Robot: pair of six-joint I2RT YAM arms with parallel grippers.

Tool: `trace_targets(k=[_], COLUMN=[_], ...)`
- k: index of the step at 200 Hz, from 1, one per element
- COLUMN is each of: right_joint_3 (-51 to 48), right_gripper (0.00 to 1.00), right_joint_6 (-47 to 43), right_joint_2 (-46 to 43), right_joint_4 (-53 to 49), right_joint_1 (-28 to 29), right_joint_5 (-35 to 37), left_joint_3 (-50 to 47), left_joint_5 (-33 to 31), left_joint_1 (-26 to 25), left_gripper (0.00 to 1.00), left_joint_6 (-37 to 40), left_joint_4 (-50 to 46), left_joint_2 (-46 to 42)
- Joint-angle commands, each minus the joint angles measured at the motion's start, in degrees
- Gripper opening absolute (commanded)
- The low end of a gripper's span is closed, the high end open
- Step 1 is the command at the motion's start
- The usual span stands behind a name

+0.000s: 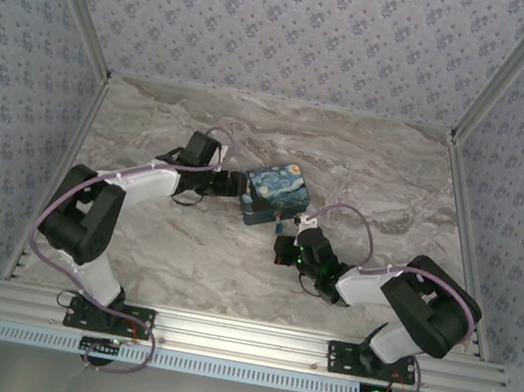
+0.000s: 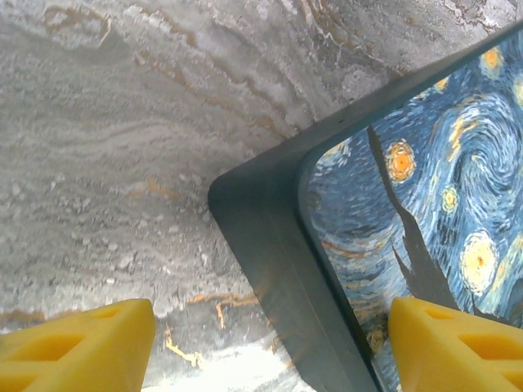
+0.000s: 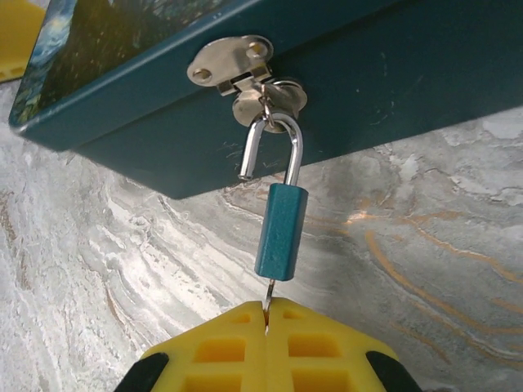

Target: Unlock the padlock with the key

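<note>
Yellow-padded right gripper (image 3: pixel 267 314) pinches the thin metal key (image 3: pixel 267 291), seated under the teal-blue padlock (image 3: pixel 280 231) hanging at 6 o'clock from the silver hasp (image 3: pixel 237 65); one shackle leg looks free. Left gripper (image 2: pixel 270 347), jaws apart, straddles a corner of the Starry-Night-printed box (image 2: pixel 409 163). Overhead, the padlock sits at the box's 5 o'clock.

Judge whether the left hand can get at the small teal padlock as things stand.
Probably not: the blue-and-yellow painted box sits between the open left hand and the teal padlock, and the right hand, shut on the thin metal key, crowds it.
</note>
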Motion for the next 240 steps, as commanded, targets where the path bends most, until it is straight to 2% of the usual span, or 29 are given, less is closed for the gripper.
trace_targets(k=[1, 52, 98, 129, 169, 240], right_joint_3=[-1.5, -1.9, -1.6, -1.7, -2.5, -2.3], right_gripper=[0.00, 0.00, 0.00, 0.00, 0.00, 0.00], right_joint_6=[0.2, 0.7, 1.1, 2.6, 7.6, 15.5], right_joint_2=[-0.6, -0.1, 0.1, 0.2, 2.0, 7.1], right_joint_4=[2.8, 4.5, 4.8, 5.5, 9.5, 13.5], right_joint_1=[-1.7, -4.9, -6.0, -6.4, -7.3, -10.5], right_joint_5=[-4.0, -8.5, -10.1, -10.0, -12.0, -17.4], left_joint_3=[-3.6, -5.8, 0.0, 7.3, 13.9, 18.7], left_joint_5=[-2.5, -4.6, -6.9, -12.7, -12.7, -18.4], left_joint_1=[-0.1, -0.1, -2.2, -7.1, -11.0, -12.4], left_gripper=[0.74, 0.78, 0.79, 0.81, 0.80, 0.79], left_joint_6=[-0.9, -2.2, 0.1, 3.2, 4.2, 6.9], left_joint_4=[-5.5, -7.1, -11.1, -15.4, -15.3, -17.8], left_joint_2=[-2.0, -10.1, -13.6, -9.6, -3.2, 5.4])
